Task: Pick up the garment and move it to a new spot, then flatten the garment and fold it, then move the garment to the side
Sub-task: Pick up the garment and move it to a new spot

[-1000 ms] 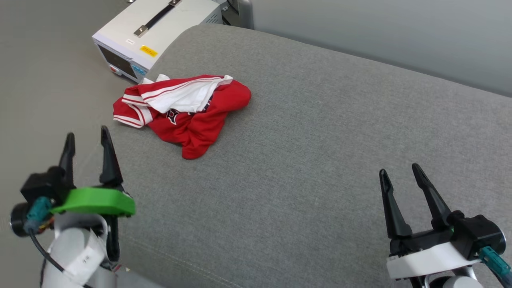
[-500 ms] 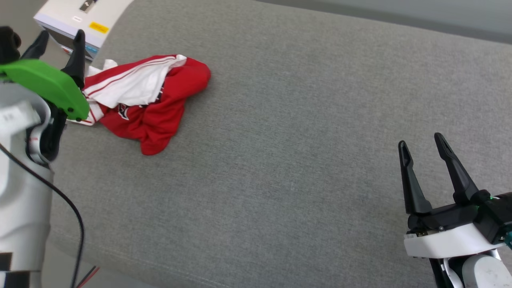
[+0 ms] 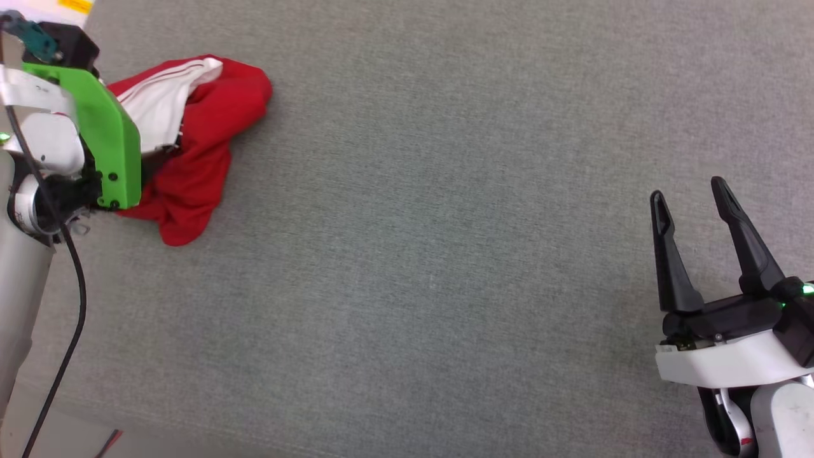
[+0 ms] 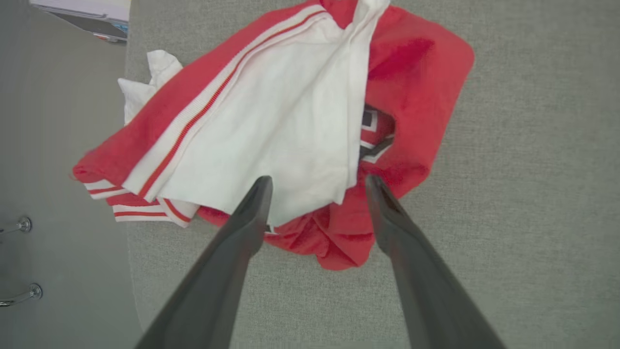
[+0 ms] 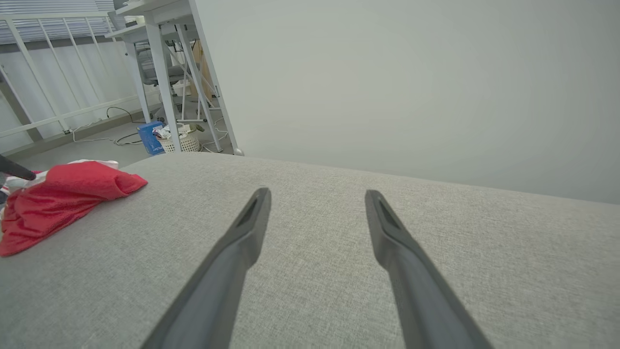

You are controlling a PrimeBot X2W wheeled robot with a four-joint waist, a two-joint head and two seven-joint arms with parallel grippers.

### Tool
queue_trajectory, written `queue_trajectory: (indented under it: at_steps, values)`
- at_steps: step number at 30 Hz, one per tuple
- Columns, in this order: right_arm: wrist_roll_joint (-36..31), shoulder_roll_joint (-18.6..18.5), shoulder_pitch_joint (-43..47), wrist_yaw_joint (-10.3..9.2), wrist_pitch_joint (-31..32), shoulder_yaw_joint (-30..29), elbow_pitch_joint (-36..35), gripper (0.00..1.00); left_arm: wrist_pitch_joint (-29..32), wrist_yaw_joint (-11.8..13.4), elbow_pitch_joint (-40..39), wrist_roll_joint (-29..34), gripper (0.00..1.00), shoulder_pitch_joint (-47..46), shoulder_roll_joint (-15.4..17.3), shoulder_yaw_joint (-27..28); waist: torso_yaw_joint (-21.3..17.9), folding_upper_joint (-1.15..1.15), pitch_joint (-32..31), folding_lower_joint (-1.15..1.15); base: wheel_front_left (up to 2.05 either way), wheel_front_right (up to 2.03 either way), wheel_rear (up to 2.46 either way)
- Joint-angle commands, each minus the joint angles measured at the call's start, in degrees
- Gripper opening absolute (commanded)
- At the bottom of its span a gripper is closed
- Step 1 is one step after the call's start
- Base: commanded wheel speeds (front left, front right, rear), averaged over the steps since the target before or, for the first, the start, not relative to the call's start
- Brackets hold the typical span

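Note:
The garment (image 3: 216, 121) lies crumpled near the left edge of the grey fabric surface (image 3: 445, 254), red with a white sleeve and striped trim on top. In the left wrist view the garment (image 4: 290, 121) shows black, white-edged lettering in a fold. My left gripper (image 4: 317, 182) hangs open just above its near side, fingers pointing down at the white sleeve and holding nothing. The arm's green mount (image 3: 108, 146) covers part of the shirt. My right gripper (image 3: 689, 191) stands open and empty far to the right. In the right wrist view my right gripper (image 5: 318, 193) faces bare fabric, with the garment (image 5: 63, 198) at far left.
A white equipment box (image 4: 87, 14) sits on the floor (image 4: 58, 194) just past the surface's left edge, close to the garment. Beyond the far edge stand a pale wall (image 5: 411, 72) and white desk legs (image 5: 160, 72) with a basket.
The head camera has tilted down, shifting the whole picture. My left arm has swung from the lower left up over the garment, fingers pointing down. The right gripper has moved sideways and down a little.

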Motion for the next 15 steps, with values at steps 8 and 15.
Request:
queue_trajectory:
  at_steps: [8, 15]
  values:
    - [0.7, 0.1, -3.0, -0.05, -0.3, 0.4, 0.1, 1.0, 3.4, -0.1, 7.2, -0.7, 1.0, 1.3, -0.6, -4.4, -4.0, 0.0, 4.6, -0.01, 0.0, 0.0, 0.0]
    - [0.9, 0.5, -3.1, -0.05, -0.3, 0.2, 0.8, 1.0, 1.7, -0.1, 10.7, -0.7, 0.0, 1.8, -1.6, -7.8, -4.6, 0.0, 4.0, -0.01, 0.0, 0.0, 0.0]
